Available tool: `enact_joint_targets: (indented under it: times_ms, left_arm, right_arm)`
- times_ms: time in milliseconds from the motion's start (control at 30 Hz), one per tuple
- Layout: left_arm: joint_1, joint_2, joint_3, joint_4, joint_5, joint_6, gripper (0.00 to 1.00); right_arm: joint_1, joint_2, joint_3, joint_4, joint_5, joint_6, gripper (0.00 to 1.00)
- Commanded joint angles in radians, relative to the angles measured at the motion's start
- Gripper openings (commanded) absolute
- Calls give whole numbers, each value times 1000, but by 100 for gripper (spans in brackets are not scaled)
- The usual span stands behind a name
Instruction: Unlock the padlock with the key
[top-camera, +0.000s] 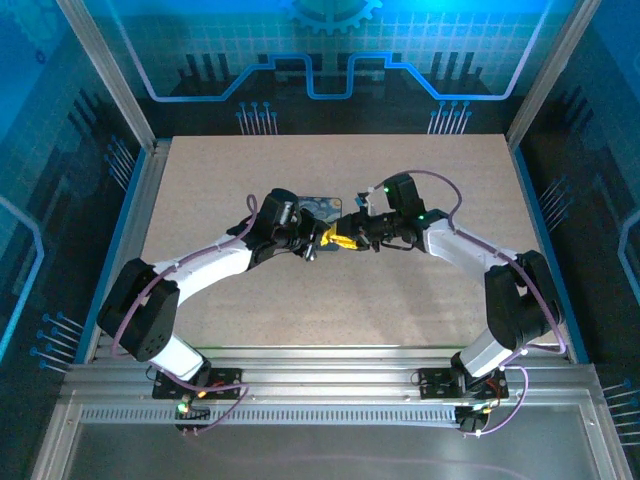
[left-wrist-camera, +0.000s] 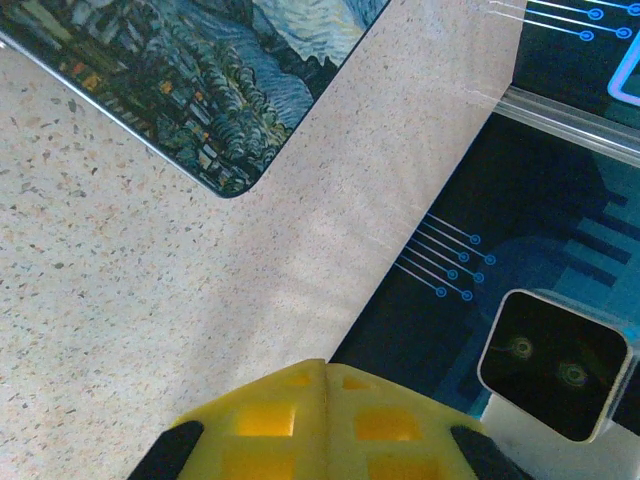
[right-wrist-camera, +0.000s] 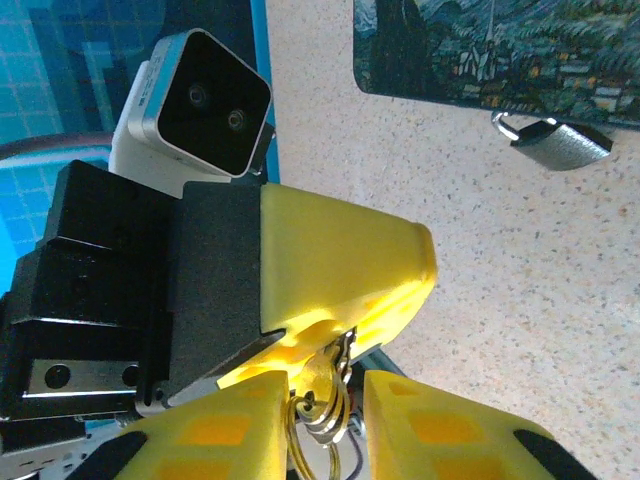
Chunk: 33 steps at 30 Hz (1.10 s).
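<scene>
The small padlock (right-wrist-camera: 557, 144), with a silver loop, lies on the table beside the edge of the dark blue swirl-painted box (right-wrist-camera: 500, 50). Both grippers meet above mid-table. My left gripper (top-camera: 325, 238) is shut, its yellow fingers (right-wrist-camera: 350, 250) pinching the blade end of a brass key (right-wrist-camera: 328, 372). In the left wrist view its tips (left-wrist-camera: 325, 368) press together and the key is hidden. The key ring (right-wrist-camera: 300, 440) and spare keys hang in the gap of my right gripper (top-camera: 353, 240), whose fingers (right-wrist-camera: 440, 430) stand apart on either side.
The box (top-camera: 318, 206) lies flat just behind the grippers, its corner (left-wrist-camera: 200, 90) in the left wrist view. The table's right edge (left-wrist-camera: 440, 170) and a dark blue panel lie beyond it. Aluminium frame rails border the table.
</scene>
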<state>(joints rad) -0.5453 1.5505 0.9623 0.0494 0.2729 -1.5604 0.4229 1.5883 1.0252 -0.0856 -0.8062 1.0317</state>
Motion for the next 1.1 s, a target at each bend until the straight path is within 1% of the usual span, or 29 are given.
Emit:
enact_joint_targets:
  times_ms: [0,100,167,333,400,533,633,700,767,833,900,933,1000,1067]
  left_arm:
    - [0,-37,5,32,-29,6,0]
    - [0,-42,-6,41,-42,4,0]
    - [0,-41,-10,47,-45,1,0]
    - [-2,-35,0,58,-41,3,0]
    - [-3,-36,3,59,-43,4,0]
    - [-6,-41,-3,58,-52,6,0]
    - [-7,-45,-10,57,-53,9,0]
    - [-5,-50,-6,39,-52,22,18]
    - [-5,-57,2,-1,-52,50,31]
    - [-1,-66,12,-50,-54,90,36]
    - [3,-73,25,-115,-51,143,38]
    - [6,-77,27,-139,-50,159,38]
    - [13,-83,18,-150,-39,188,38]
    - [18,-77,34,-173,-19,234,38]
  right_arm:
    - [14,12,-58,140,-33,157,31]
    - [17,-4,-84,178,-21,219,31]
    - [22,-14,-85,169,-10,229,29]
    - [28,-15,-89,161,17,244,22]
    - [28,-13,-87,170,24,254,17]
    - [29,-5,-88,176,20,268,9]
    - [28,-4,-91,165,18,256,5]
    - [22,-4,-87,146,12,221,3]
    - [4,2,-69,95,-11,131,3]
    - [-19,9,-28,-10,-40,-20,2]
    - [-40,8,33,-178,-45,-254,1]
    - [-48,6,54,-247,-32,-327,1]
    - [-66,-1,77,-313,-48,-466,0]
    - [-73,-13,87,-340,-69,-570,0]
